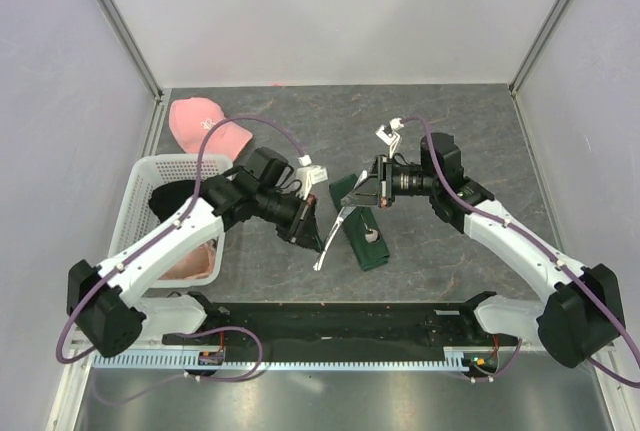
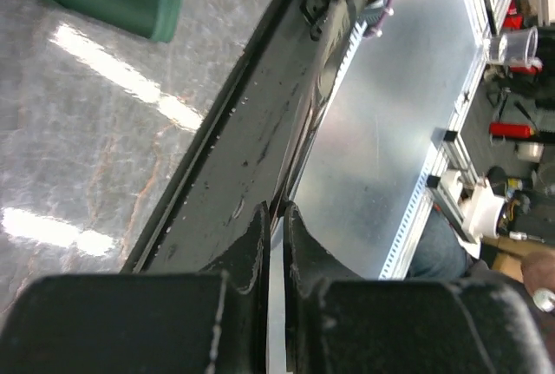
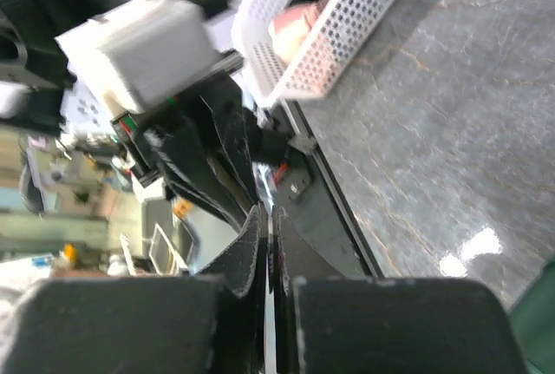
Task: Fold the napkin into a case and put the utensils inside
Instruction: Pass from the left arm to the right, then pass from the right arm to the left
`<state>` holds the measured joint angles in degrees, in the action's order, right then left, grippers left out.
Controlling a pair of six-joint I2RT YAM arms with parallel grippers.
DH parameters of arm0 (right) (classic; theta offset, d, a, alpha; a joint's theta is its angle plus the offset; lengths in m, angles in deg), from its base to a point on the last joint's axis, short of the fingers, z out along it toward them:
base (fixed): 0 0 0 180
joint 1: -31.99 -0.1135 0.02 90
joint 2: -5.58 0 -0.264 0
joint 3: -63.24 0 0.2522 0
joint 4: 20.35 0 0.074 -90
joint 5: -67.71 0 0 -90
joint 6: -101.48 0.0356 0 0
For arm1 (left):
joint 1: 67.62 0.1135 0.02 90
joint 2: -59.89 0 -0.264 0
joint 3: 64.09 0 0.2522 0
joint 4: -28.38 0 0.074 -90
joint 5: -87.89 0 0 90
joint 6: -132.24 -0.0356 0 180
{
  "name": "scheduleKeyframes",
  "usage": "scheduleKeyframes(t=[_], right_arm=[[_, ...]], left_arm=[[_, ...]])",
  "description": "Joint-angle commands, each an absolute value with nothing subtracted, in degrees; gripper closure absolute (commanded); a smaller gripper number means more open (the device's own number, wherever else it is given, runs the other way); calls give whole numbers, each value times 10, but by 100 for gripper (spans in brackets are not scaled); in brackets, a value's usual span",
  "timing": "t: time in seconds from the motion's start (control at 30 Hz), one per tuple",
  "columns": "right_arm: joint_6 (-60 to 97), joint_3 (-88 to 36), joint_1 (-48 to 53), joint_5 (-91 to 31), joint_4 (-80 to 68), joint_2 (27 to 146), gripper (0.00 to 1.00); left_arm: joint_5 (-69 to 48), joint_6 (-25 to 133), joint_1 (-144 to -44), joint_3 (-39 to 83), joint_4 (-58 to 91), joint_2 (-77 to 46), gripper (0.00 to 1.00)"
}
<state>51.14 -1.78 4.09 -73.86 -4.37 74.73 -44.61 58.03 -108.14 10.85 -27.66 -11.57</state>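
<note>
Up close, shut tight at both right gripper and left gripper, with a grip on a thing. Holds the slanted utensil in the grippers, up above the table. Cannot make out any opening in the fold, nor name the silver piece lying on the cloth.

white arms, black joints and fingers, purple cables.
</note>
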Motion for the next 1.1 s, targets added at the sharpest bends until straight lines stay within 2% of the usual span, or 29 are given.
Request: scheduleKeyframes(t=[0.0,0.07,0.13,0.17,0.2,0.27,0.3,0.37,0.5,0.63,0.77,0.93,1.07], right_arm=[[658,22,43,-696,-228,744,100],[691,29,41,-635,-250,735,100],[715,31,42,-563,-254,718,100],[720,35,41,-538,-264,712,100],[724,37,41,-512,-272,700,100],[722,61,38,-430,-307,684,100],[714,66,35,-402,-323,672,100],[664,76,21,-363,-344,668,100],[572,105,-18,-275,-433,670,100],[519,122,-69,-227,-475,655,100],[499,147,-90,-197,-507,632,100],[474,168,-112,-183,-526,619,100],[462,181,-127,-175,-552,621,100]], left_arm=[[-386,608,-1052,110,-247,-40,75],[-332,670,-1051,90,-178,26,56],[-243,751,-1052,52,-124,99,46],[-203,787,-1052,35,-99,129,32],[-125,827,-1054,-15,-41,157,25],[-48,954,-1057,-75,15,233,4],[-24,984,-1060,-134,97,247,2],[-2,1065,-1062,-156,134,234,0],[-56,1145,-1062,-66,115,119,0],[-24,1247,-1061,-56,163,85,0],[25,1325,-1060,-57,178,62,0],[1,1415,-1059,-60,231,1,0],[-9,1451,-1058,-63,260,-18,5]])
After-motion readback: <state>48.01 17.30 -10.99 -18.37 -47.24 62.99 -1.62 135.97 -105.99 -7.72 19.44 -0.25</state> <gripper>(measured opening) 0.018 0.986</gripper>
